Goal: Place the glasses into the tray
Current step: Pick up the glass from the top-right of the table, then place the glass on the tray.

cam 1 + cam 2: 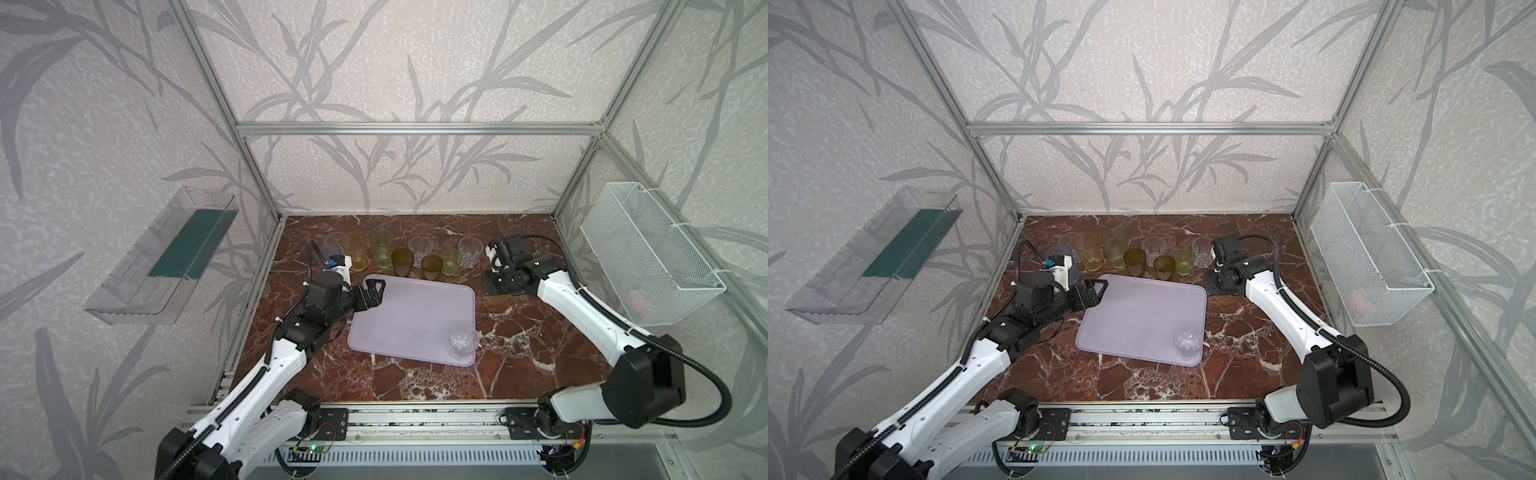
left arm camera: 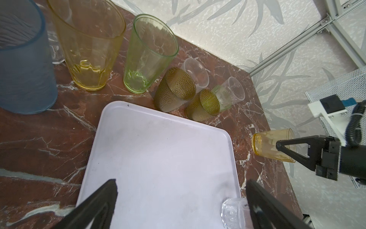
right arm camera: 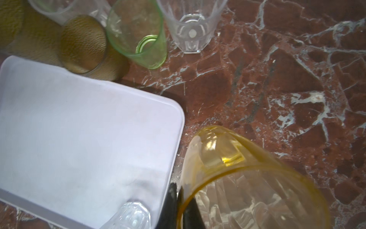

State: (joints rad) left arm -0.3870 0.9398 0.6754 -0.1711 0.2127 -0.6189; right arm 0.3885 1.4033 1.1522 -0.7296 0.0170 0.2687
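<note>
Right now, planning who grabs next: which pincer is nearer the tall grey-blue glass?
Left. The open left pincer hangs over the tray's far corner, near the tall grey-blue glass; the right pincer, shut on the short yellow glass, is across the tray.

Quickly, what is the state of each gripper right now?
Left gripper: open, holding nothing.
Right gripper: closed on the wall of the short yellow glass.

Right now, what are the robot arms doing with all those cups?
They're putting glasses on the tray. The right gripper is shut on the rim of a yellow glass, just beside the tray. The left gripper is open and empty over the tray's far corner. One clear glass stands on the tray; the other glasses wait in a row on the table behind it.
</note>
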